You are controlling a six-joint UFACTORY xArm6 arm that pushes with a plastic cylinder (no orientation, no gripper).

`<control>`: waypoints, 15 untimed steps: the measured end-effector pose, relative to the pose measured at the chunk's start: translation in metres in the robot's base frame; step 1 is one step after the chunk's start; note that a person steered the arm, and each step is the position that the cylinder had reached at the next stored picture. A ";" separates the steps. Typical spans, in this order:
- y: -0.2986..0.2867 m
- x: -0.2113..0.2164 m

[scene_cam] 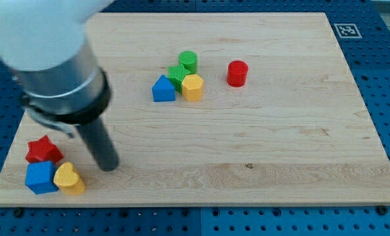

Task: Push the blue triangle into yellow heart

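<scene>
The blue triangle [163, 89] is not being touched yet, so the push is judged as not begun. It is sitting near the top middle, touching a green star. The yellow heart [69, 178] is waiting at the bottom left. My tip [109, 166] is resting just beside the heart, at its two o'clock. No fingers are carried, so nothing is being held. The triangle is lying well apart, at the tip's one o'clock. Next, the tip is to be brought round behind the triangle.

A pale wooden board [247, 144] is seen filling most of the frame, its grain running from the view's left to the view's right. It is laid on a blue perforated surface [385, 98], which is shown along the right edge, the bottom edge and the left edge. A black-and-white marker [347, 30] is fixed near the board's upper right corner. Even, soft light is cast throughout.
</scene>
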State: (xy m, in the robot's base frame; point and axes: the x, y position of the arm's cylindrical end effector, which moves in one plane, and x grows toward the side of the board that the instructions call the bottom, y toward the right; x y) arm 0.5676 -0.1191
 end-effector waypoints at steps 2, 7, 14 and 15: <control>0.044 -0.033; 0.064 -0.043; 0.097 -0.167; 0.092 -0.171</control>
State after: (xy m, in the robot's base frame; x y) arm 0.3962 -0.0267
